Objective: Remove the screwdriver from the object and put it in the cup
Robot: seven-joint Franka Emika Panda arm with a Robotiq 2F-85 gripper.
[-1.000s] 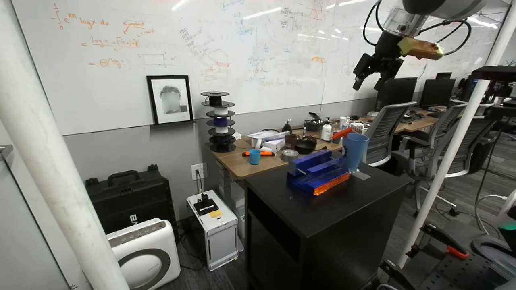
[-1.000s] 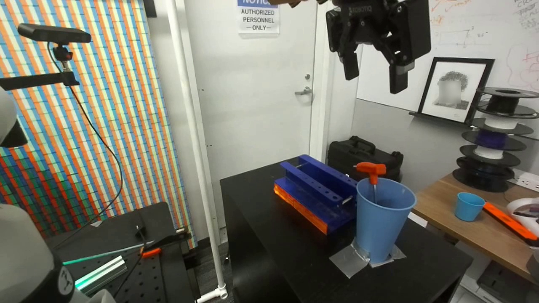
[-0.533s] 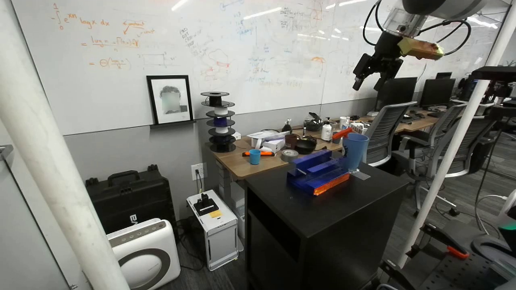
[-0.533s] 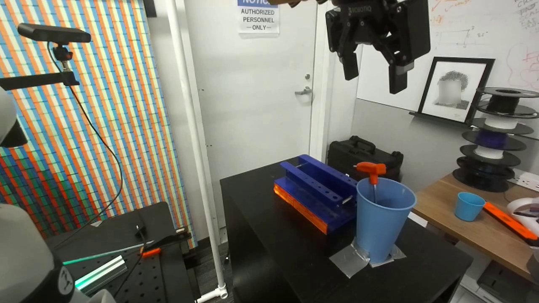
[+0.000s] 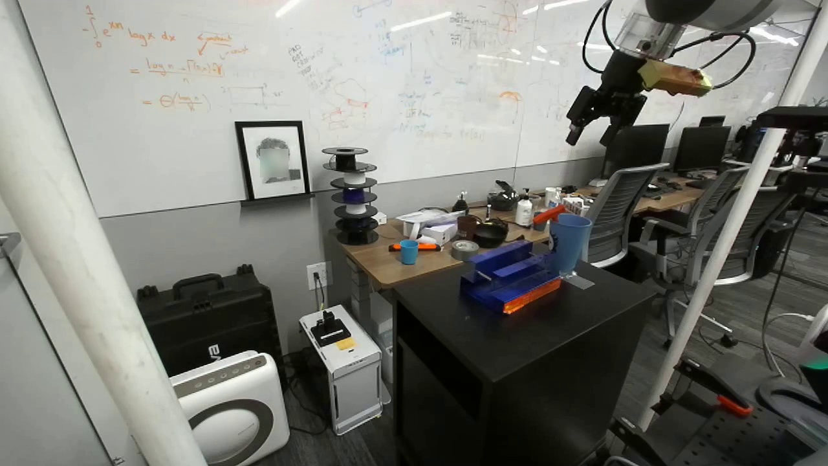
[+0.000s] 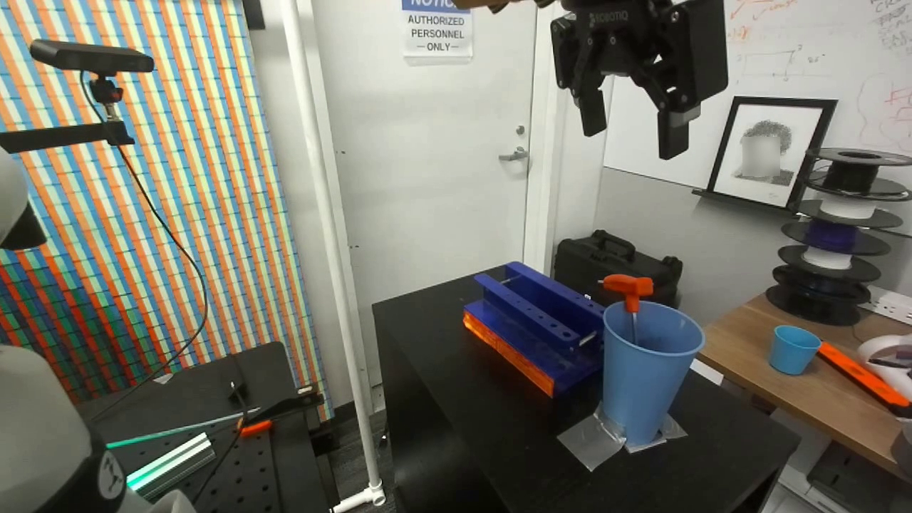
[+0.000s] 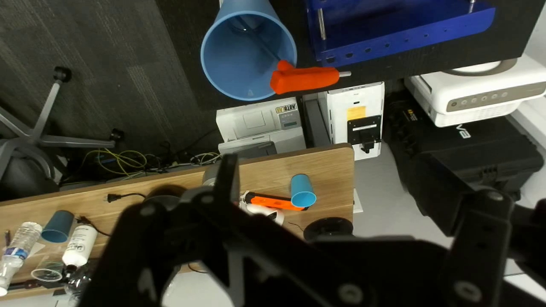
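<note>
No visible movement since a second ago. Near in an exterior view, upright light blue cup (image 6: pixel 645 388) taped onto black cabinet (image 6: pixel 527 442), with screwdriver (image 6: pixel 628 286) inside, orange handle above the rim. Just left and slightly farther, dark blue block (image 6: pixel 534 320) on the same top. Higher up, gripper (image 6: pixel 633 139) with fingers parted wide, grasping nothing. Far right, small bright blue cup (image 6: pixel 794 349) on wooden desk (image 6: pixel 741 342).

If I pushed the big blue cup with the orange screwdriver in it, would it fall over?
Probably not easily: silvery tape seems to hold the big blue cup down. Untaped, it might tip, being tall with a narrow bottom. The orange screwdriver could wobble, since its handle sticks up above the rim.
</note>
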